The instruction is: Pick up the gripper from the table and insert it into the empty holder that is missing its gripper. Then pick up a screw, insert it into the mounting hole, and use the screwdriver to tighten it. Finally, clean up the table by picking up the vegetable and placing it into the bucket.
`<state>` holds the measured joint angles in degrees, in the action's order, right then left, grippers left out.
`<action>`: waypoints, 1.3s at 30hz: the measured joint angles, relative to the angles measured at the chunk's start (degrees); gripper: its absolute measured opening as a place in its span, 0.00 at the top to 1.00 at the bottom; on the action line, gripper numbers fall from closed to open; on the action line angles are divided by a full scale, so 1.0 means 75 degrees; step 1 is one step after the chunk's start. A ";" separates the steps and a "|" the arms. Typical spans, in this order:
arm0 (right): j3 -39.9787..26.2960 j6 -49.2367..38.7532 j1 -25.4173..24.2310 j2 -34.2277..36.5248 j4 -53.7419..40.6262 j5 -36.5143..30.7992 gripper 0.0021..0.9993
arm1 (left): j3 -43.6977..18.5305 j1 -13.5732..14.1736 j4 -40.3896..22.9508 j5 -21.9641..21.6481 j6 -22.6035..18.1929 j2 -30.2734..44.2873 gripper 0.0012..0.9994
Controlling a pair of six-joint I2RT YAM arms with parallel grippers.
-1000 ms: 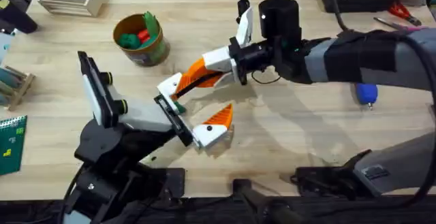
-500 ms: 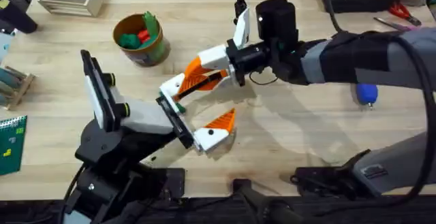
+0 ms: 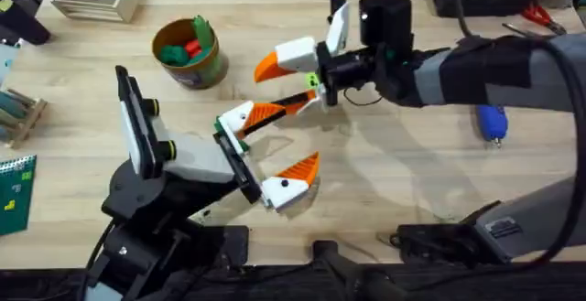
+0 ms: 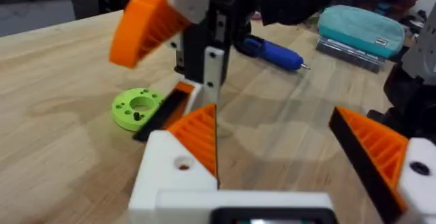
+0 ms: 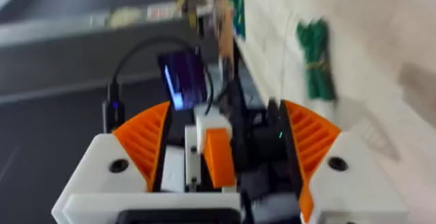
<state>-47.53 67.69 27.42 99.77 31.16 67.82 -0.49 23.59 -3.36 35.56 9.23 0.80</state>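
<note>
Nearest the arm bases, the left claw (image 3: pixel 275 150) lies low over the counter (image 3: pixel 385 191), released, its two orange-padded fingers spread wide and nothing between them. Just beyond it the right claw (image 3: pixel 293 83) reaches in from the right, also released, one finger raised and the other slanting down toward the left claw's far finger; whether they touch cannot be told. A bright green ring (image 4: pixel 138 108) lies on the counter beneath it. Farther right lies the screwdriver (image 3: pixel 493 123). At the far left stands the bucket (image 3: pixel 189 54), with other green things inside beside a red toy.
</note>
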 joint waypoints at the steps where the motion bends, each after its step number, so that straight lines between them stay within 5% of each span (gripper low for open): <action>1: 0.0000 -0.0011 -0.0107 0.0000 0.0003 -0.0132 0.13 | 0.0000 0.0000 0.0000 0.0009 0.0000 0.0000 0.01; 9: -0.0412 -0.0919 -0.0971 -0.0008 -0.0573 -0.1867 0.13 | 0.0000 0.0000 -0.0003 0.0068 0.0000 0.0000 0.01; 16: -0.1846 -0.3003 -0.1180 -0.0461 -0.4446 -0.3280 0.12 | 0.0000 0.0000 -0.0003 0.0092 0.0000 0.0000 0.01; 21: -0.2861 -0.5152 -0.0661 -0.0794 -0.6804 -0.5219 0.12 | 0.0000 0.0000 -0.0003 0.0092 0.0000 0.0000 0.01; 23: -0.3028 -0.7311 0.0676 -0.0760 -0.7682 -0.7855 0.12 | 0.0000 0.0000 -0.0003 0.0092 0.0000 -0.0001 0.01; 25: -0.3028 -0.7799 0.1049 -0.0668 -0.7734 -0.8548 0.12 | 0.0000 0.0000 -0.0003 0.0092 0.0000 0.0000 0.01; 31: -0.3028 -0.8594 0.1348 -0.0062 -0.7751 -0.9866 0.28 | 0.0000 0.0000 -0.0003 0.0092 0.0000 -0.0002 0.01; 39: -0.3028 -0.8684 0.1341 0.0033 -0.7691 -1.0084 0.54 | 0.0000 0.0000 -0.0003 0.0092 0.0000 0.0000 0.01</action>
<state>-70.24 2.56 37.47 100.01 -26.52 -7.81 -0.49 23.59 -3.38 36.25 9.23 0.80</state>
